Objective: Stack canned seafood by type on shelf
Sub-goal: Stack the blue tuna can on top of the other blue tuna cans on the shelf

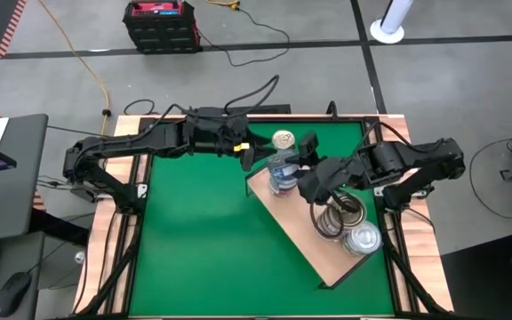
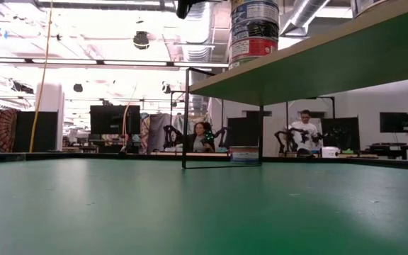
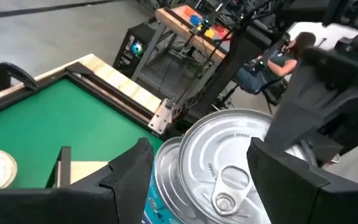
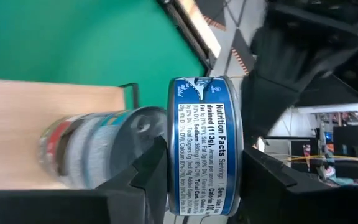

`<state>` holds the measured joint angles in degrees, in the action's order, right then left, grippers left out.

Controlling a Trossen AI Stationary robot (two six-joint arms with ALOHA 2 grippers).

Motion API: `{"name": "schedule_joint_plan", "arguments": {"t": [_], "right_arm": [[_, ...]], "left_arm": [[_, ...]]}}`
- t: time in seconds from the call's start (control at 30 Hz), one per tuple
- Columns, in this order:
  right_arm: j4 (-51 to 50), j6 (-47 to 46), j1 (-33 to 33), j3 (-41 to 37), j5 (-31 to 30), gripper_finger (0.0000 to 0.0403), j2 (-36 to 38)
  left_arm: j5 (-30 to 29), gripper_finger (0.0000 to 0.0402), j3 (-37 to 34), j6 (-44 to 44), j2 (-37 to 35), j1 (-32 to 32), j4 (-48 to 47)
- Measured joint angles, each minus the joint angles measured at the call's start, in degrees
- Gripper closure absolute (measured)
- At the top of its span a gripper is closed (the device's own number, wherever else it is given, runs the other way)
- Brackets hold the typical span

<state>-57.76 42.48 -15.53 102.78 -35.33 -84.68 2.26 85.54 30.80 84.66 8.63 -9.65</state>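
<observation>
The shelf (image 1: 302, 242) is a light-wood board raised over the green mat, seen from below in the low view (image 2: 317, 67). A stack of cans with mixed labels stands at its far corner (image 2: 253, 28). My right gripper (image 4: 204, 190) is shut on one blue-label can (image 4: 204, 137) right over that stack (image 4: 98, 149). My left gripper (image 3: 201, 183) is open. Its fingertips stand just short of the same can's silver pull-tab lid (image 3: 229, 162), and I cannot tell whether they touch it. A gold-lidded can (image 1: 283, 140) sits beside the stack. My right gripper pinches the blue-label can across its height, one finger on each flat face near the rim (image 4: 174, 171). It comes from the table's right side, slanting a little downward. The can sits roughly level over the stack's top can (image 3: 161, 186); whether it rests there is hidden.
Two more stacks of cans (image 1: 332, 218) (image 1: 361, 238) stand on the shelf's near right part. Black frame posts (image 2: 184, 117) edge the mat. Bare green mat (image 1: 203, 240) fills the table's left half. People sit at desks far behind the table.
</observation>
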Motion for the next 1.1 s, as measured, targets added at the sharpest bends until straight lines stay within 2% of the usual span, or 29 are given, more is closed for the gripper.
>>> {"name": "schedule_joint_plan", "arguments": {"t": [0.2, 0.3, 0.4, 0.5, 0.63, 0.73, 0.87, 0.93, 1.1], "right_arm": [[5.4, 2.7, 0.9, 0.0, -1.8, 0.0221, 0.0], [5.8, 3.1, 0.2, 0.0, -4.0, 0.0221, 0.1], [5.0, 3.1, 0.2, 0.0, -5.3, 0.0221, 0.7], [4.9, 3.1, 0.3, 0.0, -6.6, 0.0221, 1.5], [4.9, 3.2, 0.7, 0.0, -7.5, 0.0221, 2.8], [5.5, 3.3, 1.0, 0.0, -8.4, 0.0221, 3.2], [6.5, 4.5, 1.4, 0.0, -8.2, 0.0221, 3.0], [7.4, 4.9, 1.4, 0.0, -8.1, 0.0221, 3.0], [9.2, 5.2, 1.4, 0.0, -7.6, 0.0221, 2.9]], "left_arm": [[2.3, 0.0152, 0.0, -2.0, -1.0, 0.0, 0.1], [1.5, 0.0152, 0.0, -4.6, -1.9, 0.0, -0.4], [-3.2, 0.0152, -0.1, -10.1, -3.5, -0.3, -1.7], [-10.4, 0.0152, -0.1, -19.0, -5.8, -1.6, -2.1], [-18.7, 0.0152, 0.0, -39.0, -7.7, -5.3, -2.9], [-23.5, 0.0152, 0.0, -50.3, -7.7, -8.4, -3.1], [-26.5, 0.0152, 0.0, -59.0, -5.6, -10.9, -1.7], [-29.1, 0.0152, 0.0, -61.1, -3.9, -11.5, 0.1], [-30.9, 0.0152, 0.0, -66.2, -2.2, -11.8, 4.1]]}}
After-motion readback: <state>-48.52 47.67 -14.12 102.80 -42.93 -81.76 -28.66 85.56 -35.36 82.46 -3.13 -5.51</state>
